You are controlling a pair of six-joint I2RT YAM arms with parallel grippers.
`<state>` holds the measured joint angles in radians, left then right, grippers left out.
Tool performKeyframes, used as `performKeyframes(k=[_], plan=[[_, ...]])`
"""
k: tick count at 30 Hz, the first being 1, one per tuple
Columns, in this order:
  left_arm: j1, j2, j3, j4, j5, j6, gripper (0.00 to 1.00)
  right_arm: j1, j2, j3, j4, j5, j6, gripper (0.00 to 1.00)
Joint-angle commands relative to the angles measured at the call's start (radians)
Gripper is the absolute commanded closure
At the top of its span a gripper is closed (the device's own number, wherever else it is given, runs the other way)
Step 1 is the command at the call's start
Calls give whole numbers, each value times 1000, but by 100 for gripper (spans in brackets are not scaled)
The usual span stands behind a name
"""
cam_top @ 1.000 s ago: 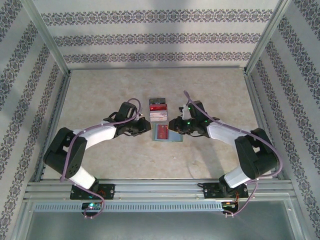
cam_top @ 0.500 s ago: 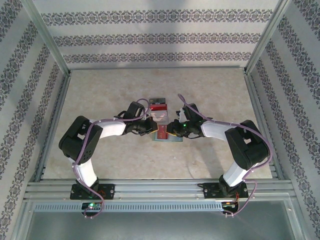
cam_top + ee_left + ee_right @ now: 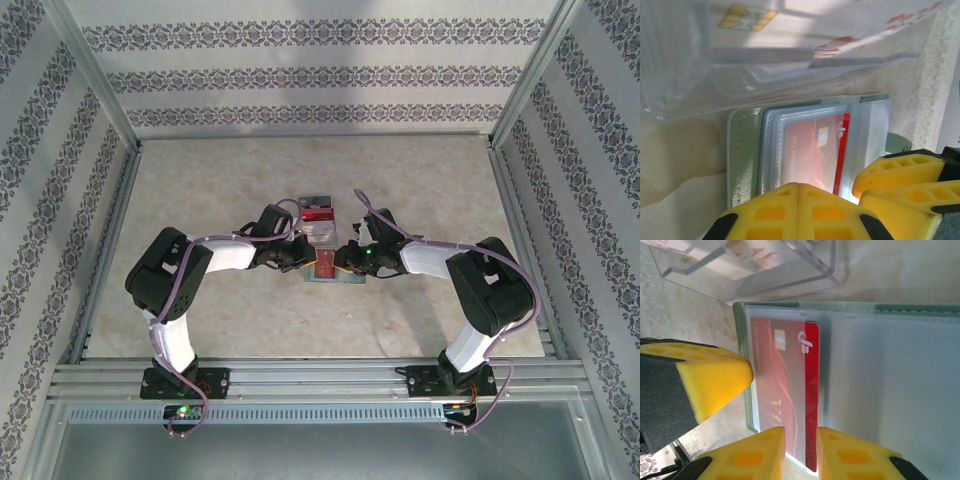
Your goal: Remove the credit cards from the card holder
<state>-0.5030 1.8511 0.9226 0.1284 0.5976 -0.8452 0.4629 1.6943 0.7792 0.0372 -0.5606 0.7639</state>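
Observation:
The grey-green card holder (image 3: 338, 272) lies open on the table. A red credit card (image 3: 790, 385) sits in its left clear pocket, a bare red strip sticking out toward the fold. My right gripper (image 3: 800, 437) hovers low over that strip, jaws a narrow gap apart with the card's near edge showing between them. My left gripper (image 3: 798, 186) is shut with its tips together, low over the near edge of the same pocket (image 3: 815, 150). The two grippers meet over the card holder (image 3: 322, 258); whether either touches it I cannot tell.
A clear plastic box (image 3: 317, 222) with red and pale cards in it stands just behind the card holder, close to both grippers. Patterned walls and metal rails enclose the table. The right gripper's yellow fingers (image 3: 900, 175) crowd the left wrist view.
Both arms have swung inward and down onto the card holder, most of it in the first half second. The left gripper's jaws have closed fully.

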Motion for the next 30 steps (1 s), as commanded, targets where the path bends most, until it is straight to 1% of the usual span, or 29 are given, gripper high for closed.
performKeyframes(k=[1,24,30], plan=[[-6,21,3,5,-17,10,97,6,14,20,0,19,10,77],[-6,41,-24,2,-22,14,99,9,61,25,23,8,17,77],[-7,43,-20,-9,-25,21,99,10,80,13,77,-21,40,78]])
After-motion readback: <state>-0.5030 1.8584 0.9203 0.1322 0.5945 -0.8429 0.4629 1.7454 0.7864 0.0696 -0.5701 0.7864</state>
